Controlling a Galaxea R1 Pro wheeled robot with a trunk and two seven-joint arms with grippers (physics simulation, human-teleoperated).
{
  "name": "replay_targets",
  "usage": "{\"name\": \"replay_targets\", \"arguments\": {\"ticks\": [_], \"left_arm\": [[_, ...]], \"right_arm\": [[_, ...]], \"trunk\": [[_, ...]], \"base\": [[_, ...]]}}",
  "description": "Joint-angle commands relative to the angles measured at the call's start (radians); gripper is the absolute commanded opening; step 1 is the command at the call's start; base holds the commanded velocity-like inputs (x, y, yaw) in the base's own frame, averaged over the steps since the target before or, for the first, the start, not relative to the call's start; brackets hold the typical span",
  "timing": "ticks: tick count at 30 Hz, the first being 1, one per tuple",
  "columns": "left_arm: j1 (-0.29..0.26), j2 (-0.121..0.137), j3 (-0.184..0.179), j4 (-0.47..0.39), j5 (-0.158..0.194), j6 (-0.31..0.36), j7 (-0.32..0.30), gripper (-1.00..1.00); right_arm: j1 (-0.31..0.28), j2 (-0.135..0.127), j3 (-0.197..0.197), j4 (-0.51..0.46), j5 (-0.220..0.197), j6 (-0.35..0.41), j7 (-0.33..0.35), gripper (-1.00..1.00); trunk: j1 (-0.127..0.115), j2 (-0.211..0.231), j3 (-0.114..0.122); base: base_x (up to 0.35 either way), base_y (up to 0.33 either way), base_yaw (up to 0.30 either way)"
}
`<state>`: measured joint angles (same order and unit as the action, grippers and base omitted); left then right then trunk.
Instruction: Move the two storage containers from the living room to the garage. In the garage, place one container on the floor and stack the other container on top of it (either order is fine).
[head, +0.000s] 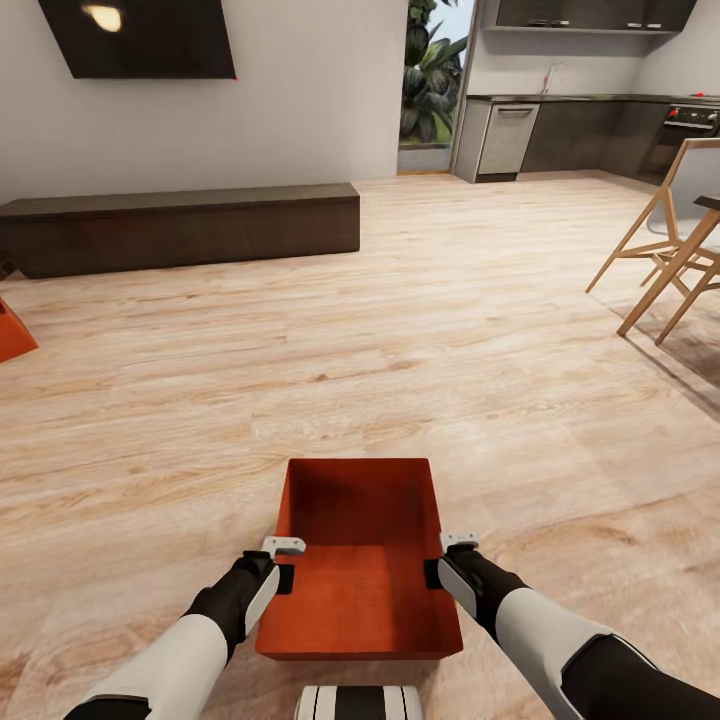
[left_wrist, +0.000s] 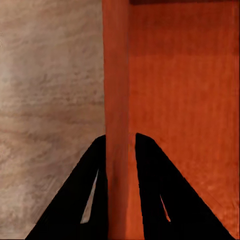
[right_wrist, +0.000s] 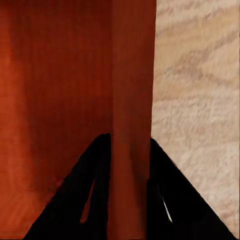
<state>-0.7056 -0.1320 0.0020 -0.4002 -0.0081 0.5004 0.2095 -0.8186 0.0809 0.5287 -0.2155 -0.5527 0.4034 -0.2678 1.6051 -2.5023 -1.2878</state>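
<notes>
An orange-red topless storage container (head: 360, 560) is held just in front of my trunk, over the light wood floor of the living room. My left gripper (head: 284, 572) is shut on its left wall, one finger inside and one outside. My right gripper (head: 438, 570) is shut the same way on its right wall. In the left wrist view the black fingers (left_wrist: 85, 200) clamp the container wall (left_wrist: 117, 100). The right wrist view has its fingers (right_wrist: 165, 200) clamping the opposite wall (right_wrist: 132, 100). A corner of the second container (head: 12, 330) shows at the far left edge.
A long dark low bench (head: 180, 228) runs along the wall under a black TV (head: 140, 35). Wooden chair and table legs (head: 665, 270) stand at the right. A kitchen with dark cabinets (head: 580, 130) lies beyond. Open wood floor (head: 400, 340) stretches ahead.
</notes>
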Motion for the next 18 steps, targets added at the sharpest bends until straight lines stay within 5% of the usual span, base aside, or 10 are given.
{"name": "replay_targets", "arguments": {"ticks": [1,18], "left_arm": [[0.000,0.001,0.000,-0.002,-0.031,0.010,0.005,-1.00],[0.000,0.000,0.000,-0.006,-0.033,0.008,0.006,-1.00]], "right_arm": [[-0.001,-0.001,0.015,-0.001,0.010,0.008,-0.011,-1.00],[-0.001,-0.008,0.014,-0.001,0.010,0.008,-0.011,-1.00]], "trunk": [[0.000,0.000,-0.001],[0.000,0.000,-0.001]], "base": [[0.000,0.000,0.000],[0.000,0.000,0.000]]}}
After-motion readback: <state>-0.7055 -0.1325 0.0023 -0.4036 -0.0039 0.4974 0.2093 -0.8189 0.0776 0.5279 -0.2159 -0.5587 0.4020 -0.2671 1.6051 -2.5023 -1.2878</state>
